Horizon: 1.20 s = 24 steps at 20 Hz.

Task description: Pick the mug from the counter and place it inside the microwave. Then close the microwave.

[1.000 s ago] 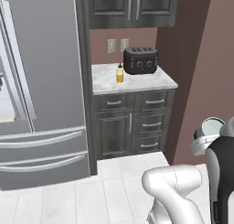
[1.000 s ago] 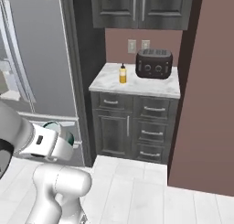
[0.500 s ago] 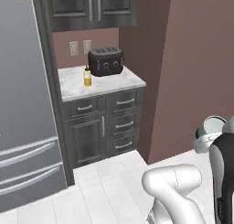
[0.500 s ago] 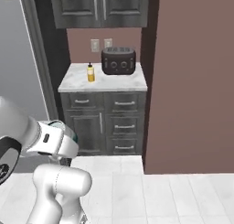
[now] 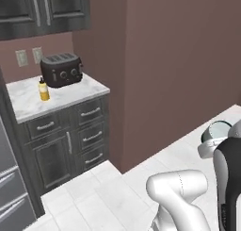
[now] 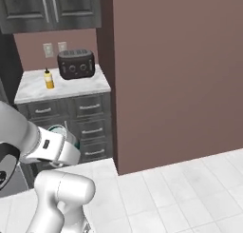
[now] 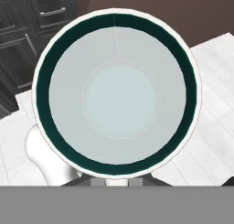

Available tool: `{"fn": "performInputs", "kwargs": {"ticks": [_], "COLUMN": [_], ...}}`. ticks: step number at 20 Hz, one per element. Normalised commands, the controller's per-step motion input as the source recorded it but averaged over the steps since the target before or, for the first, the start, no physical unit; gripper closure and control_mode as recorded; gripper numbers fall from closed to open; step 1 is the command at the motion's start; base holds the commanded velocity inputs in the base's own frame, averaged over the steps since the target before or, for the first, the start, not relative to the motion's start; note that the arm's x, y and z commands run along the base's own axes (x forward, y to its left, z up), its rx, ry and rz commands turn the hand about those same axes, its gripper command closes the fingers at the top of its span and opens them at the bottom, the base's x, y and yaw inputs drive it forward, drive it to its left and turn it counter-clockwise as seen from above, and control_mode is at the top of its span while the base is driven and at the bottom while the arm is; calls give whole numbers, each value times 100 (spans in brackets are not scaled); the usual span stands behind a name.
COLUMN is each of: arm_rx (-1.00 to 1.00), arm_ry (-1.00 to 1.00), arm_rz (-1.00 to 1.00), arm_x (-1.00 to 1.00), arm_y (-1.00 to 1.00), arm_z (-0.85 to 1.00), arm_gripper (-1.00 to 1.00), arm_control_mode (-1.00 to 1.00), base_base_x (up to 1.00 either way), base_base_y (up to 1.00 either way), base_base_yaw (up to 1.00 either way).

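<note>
At the end of the folded arm, the gripper point(image 7: 117, 181) is clamped on the mug point(image 7: 116, 93), whose round mouth faces the hand camera with its teal rim and pale inside. From the base cameras the mug point(image 5: 217, 131) rides beside the arm's upper links, well clear of the marble counter point(image 6: 71, 87) with its toaster point(image 6: 76, 63) and yellow bottle point(image 6: 47, 78). The carry to the microwave looks to be in hand. Next, the base likely needs to bring the open microwave into reach while the mug stays level.
</note>
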Motion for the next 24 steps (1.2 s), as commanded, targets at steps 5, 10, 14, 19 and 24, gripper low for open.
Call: {"fn": "performInputs", "kwargs": {"ticks": [5, 10, 14, 19, 24], "arm_rx": [0, 0, 0, 0, 0], "arm_ry": [0, 0, 0, 0, 0], "arm_rz": [0, 0, 0, 0, 0], "arm_x": [0, 0, 0, 0, 0], "arm_y": [0, 0, 0, 0, 0], "arm_z": [0, 0, 0, 0, 0], "arm_gripper": [100, 100, 100, 100, 100], "arm_control_mode": [100, 100, 100, 100, 100], "base_base_x": [-56, -100, -100, -64, -58], "base_base_y": [8, 36, 58, 85, 100], "base_base_yaw": [-34, -28, -27, -26, -20]}}
